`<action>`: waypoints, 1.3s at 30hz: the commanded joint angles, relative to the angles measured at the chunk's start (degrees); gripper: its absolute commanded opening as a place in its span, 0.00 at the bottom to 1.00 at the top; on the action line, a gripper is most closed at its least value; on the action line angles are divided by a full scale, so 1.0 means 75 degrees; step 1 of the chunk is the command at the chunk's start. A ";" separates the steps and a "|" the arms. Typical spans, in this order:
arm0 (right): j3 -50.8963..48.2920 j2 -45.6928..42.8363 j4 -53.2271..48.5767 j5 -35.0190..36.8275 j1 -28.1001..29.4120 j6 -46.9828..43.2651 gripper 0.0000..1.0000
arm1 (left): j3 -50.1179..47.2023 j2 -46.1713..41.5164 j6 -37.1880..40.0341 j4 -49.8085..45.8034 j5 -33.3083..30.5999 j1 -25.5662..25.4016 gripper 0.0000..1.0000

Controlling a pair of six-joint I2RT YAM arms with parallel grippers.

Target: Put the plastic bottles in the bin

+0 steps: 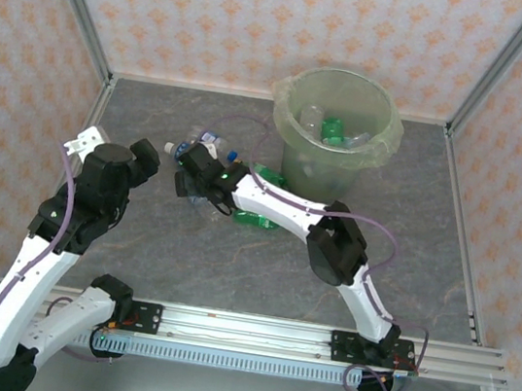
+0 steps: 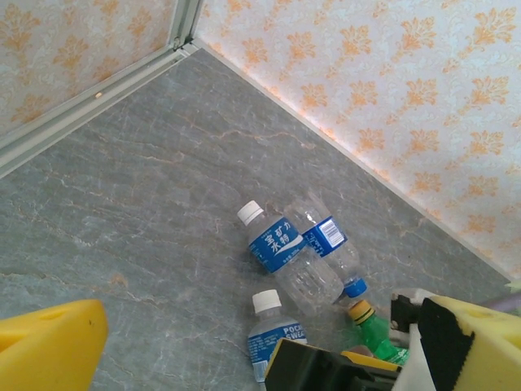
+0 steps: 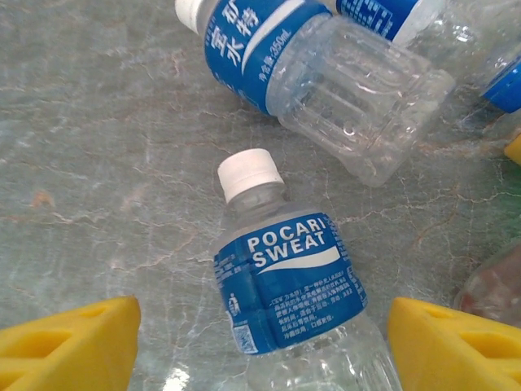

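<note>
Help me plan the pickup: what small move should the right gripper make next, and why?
Probably close the right gripper on the Pocari Sweat bottle: its yellow fingers stand either side of the lying bottle's body, table visible between one finger and the bottle, so it seems ungripped.

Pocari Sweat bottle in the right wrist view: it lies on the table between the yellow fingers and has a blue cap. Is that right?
Not quite. The cap is white, not blue, as the right wrist view shows. The rest stands: the Pocari Sweat bottle lies on the table between the right gripper's yellow fingers.
</note>
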 commanded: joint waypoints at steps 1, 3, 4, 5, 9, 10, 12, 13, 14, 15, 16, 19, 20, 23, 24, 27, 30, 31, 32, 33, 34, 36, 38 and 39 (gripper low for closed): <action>0.0439 0.0294 -0.0646 0.0176 0.0043 -0.0381 0.80 | -0.0071 -0.0009 0.0110 0.0162 0.0032 0.0076 0.99; 0.0524 0.0438 -0.0767 0.0216 0.0043 -0.0520 0.80 | -0.0079 0.0017 0.0068 0.0209 0.0108 0.0075 0.99; 0.0528 0.0509 -0.0793 0.0214 0.0050 -0.0582 0.79 | -0.0101 0.0029 0.0060 0.0233 0.0131 0.0077 0.99; 0.0513 0.0563 -0.0808 0.0195 0.0054 -0.0625 0.79 | -0.0112 0.0040 0.0070 0.0254 0.0134 0.0074 0.99; 0.0383 0.0713 -0.0746 0.0176 0.0066 -0.0721 0.79 | -0.0045 0.0120 0.0126 0.0214 0.0200 0.0080 0.99; 0.0341 0.0735 -0.0703 0.0148 0.0058 -0.0760 0.78 | -0.0024 0.0128 0.0116 0.0176 0.0207 0.0075 0.99; 0.0315 0.0803 -0.0646 0.0104 0.0083 -0.0789 0.76 | -0.0035 0.0103 0.0086 0.0163 0.0206 0.0075 0.99; 0.0328 0.0849 -0.0627 0.0099 0.0090 -0.0800 0.76 | -0.0045 0.0089 0.0069 0.0164 0.0203 0.0074 0.99; 0.0327 0.0891 -0.0601 0.0101 0.0100 -0.0822 0.75 | -0.0055 0.0077 0.0068 0.0161 0.0223 0.0074 0.99; 0.0330 0.0909 -0.0589 0.0111 0.0112 -0.0834 0.75 | -0.0057 0.0076 0.0062 0.0152 0.0239 0.0083 0.99; 0.0330 0.0955 -0.0570 0.0135 0.0113 -0.0834 0.74 | -0.0068 0.0082 0.0061 0.0140 0.0246 0.0075 0.99; 0.0347 0.1072 -0.0564 0.0111 0.0131 -0.0842 0.73 | -0.0044 0.0076 0.0085 0.0105 0.0292 0.0075 0.99; 0.0335 0.1100 -0.0562 0.0102 0.0137 -0.0840 0.71 | -0.0034 0.0077 0.0097 0.0094 0.0328 0.0074 0.99; 0.0257 0.1124 -0.0529 0.0120 0.0159 -0.0852 0.70 | -0.0042 0.0080 0.0148 0.0110 0.0384 0.0074 0.99; 0.0225 0.1120 -0.0505 0.0129 0.0162 -0.0865 0.70 | -0.0045 0.0076 0.0161 0.0126 0.0414 0.0077 0.99; 0.0143 0.1115 -0.0445 0.0140 0.0216 -0.0886 0.70 | -0.0042 0.0088 0.0219 0.0181 0.0467 0.0075 0.99; 0.0137 0.1095 -0.0447 0.0158 0.0251 -0.0892 0.68 | 0.0000 0.0115 0.0263 0.0183 0.0473 0.0080 0.99; 0.0132 0.1081 -0.0417 0.0148 0.0265 -0.0877 0.68 | -0.0008 0.0120 0.0284 0.0207 0.0490 0.0080 0.99; 0.0118 0.1079 -0.0399 0.0098 0.0277 -0.0896 0.69 | -0.0007 0.0111 0.0301 0.0217 0.0508 0.0075 0.99; 0.0125 0.1100 -0.0404 0.0077 0.0274 -0.0896 0.71 | -0.0032 0.0124 0.0320 0.0233 0.0552 0.0075 0.99; 0.0157 0.1153 -0.0452 0.0088 0.0277 -0.0875 0.73 | -0.0038 0.0139 0.0315 0.0238 0.0579 0.0074 0.99; 0.0200 0.1226 -0.0546 0.0111 0.0274 -0.0834 0.72 | -0.0052 0.0156 0.0314 0.0232 0.0631 0.0077 0.99; 0.0139 0.1221 -0.0520 0.0100 0.0276 -0.0817 0.72 | -0.0047 0.0160 0.0314 0.0222 0.0658 0.0084 0.99; 0.0115 0.1217 -0.0506 0.0102 0.0280 -0.0819 0.72 | -0.0054 0.0147 0.0314 0.0209 0.0660 0.0075 0.99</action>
